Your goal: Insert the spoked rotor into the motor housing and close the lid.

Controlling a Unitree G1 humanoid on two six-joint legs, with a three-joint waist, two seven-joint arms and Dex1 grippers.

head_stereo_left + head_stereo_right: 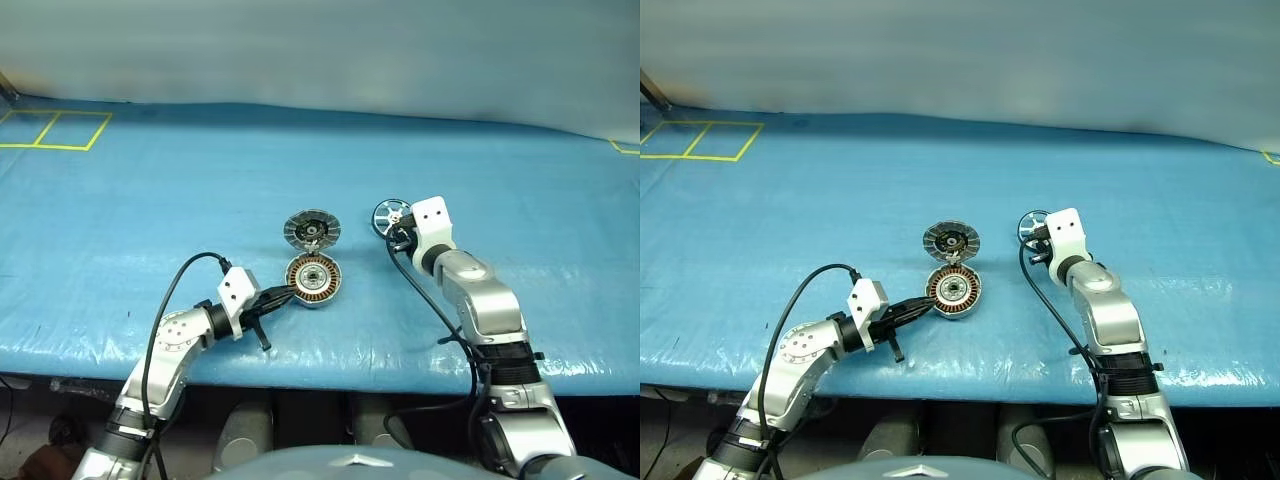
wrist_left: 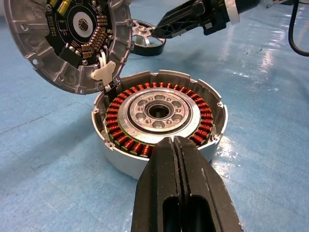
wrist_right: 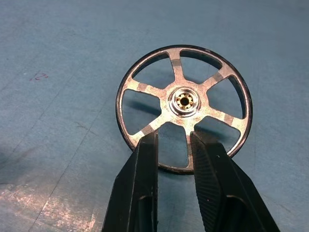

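Observation:
The motor housing (image 1: 314, 280) stands mid-table, its copper windings (image 2: 126, 145) and central hub showing. The lid (image 1: 312, 229) is swung up and back on its hinge, inner face towards me. My left gripper (image 2: 174, 141) is shut with nothing in it, tips at the housing's near rim. To the right, the spoked rotor (image 3: 183, 102) lies flat on the cloth. My right gripper (image 3: 173, 136) is open a little, its fingertips over the rotor's near rim with blue cloth showing between them. One finger (image 3: 205, 159) covers a spoke; I cannot tell whether it touches.
The blue cloth (image 1: 150, 200) covers the whole table, and its front edge runs beneath my forearms. Yellow tape squares (image 1: 55, 130) mark the far left corner. A black cable (image 1: 175, 285) loops over my left forearm.

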